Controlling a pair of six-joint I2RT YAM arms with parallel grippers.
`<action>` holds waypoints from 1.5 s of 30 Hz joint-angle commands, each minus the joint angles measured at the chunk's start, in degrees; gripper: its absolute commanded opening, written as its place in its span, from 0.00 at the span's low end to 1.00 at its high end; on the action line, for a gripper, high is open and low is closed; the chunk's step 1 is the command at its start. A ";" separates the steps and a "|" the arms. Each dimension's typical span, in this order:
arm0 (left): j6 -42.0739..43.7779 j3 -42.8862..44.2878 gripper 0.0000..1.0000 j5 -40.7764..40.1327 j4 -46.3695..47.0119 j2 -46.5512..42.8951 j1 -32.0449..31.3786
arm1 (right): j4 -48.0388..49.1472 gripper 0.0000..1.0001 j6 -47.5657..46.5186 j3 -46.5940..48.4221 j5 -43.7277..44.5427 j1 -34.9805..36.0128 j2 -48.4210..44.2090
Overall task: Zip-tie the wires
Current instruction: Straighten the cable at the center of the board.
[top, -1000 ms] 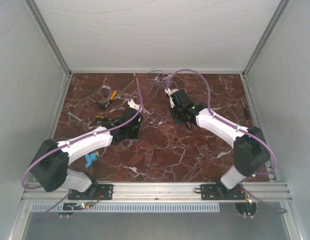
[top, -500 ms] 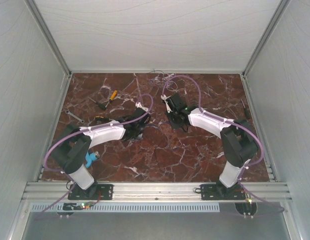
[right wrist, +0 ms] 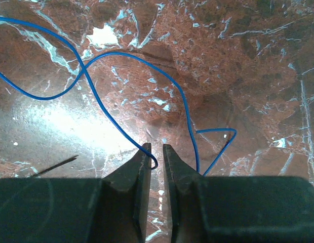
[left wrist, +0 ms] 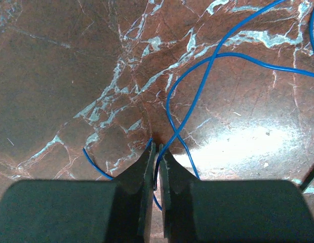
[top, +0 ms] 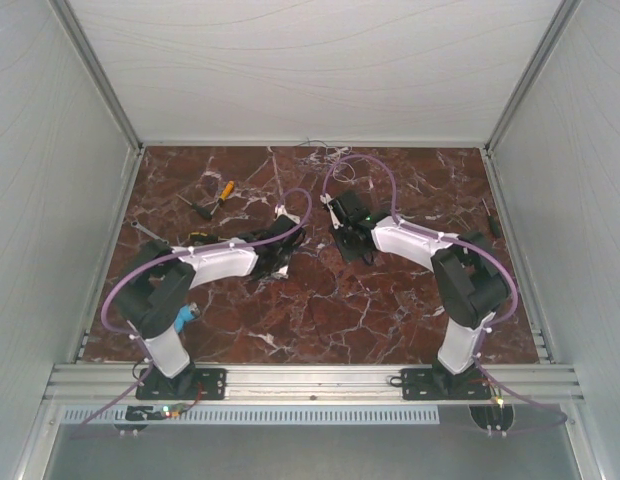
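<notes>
Thin blue wires [left wrist: 197,76] loop across the red marble in both wrist views. My left gripper [left wrist: 157,148] points down at the table left of centre, shut on one strand that runs up between its jaws. My right gripper [right wrist: 156,148] hangs just right of centre with its jaws a narrow gap apart. A curled end of the wires [right wrist: 154,163] hooks round its left fingertip [right wrist: 146,152], loose in the gap. A thin black strip, the zip tie [right wrist: 58,164], lies flat on the marble left of that gripper. More fine pale loops [top: 318,152] lie at the back edge.
An orange-handled screwdriver [top: 225,190] and a dark tool [top: 197,208] lie at the back left, a small wrench [top: 150,235] at the left edge. A blue object [top: 180,318] sits by the left arm. Another tool [top: 490,215] lies at the right edge. White walls enclose the table.
Both arms have brought their grippers down at the table's centre. The right jaws have parted slightly.
</notes>
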 commanded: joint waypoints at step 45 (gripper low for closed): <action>5.75 2.26 0.99 -7.94 -11.33 -31.13 5.25 | 26.84 0.45 26.11 -12.46 -9.17 13.64 -16.94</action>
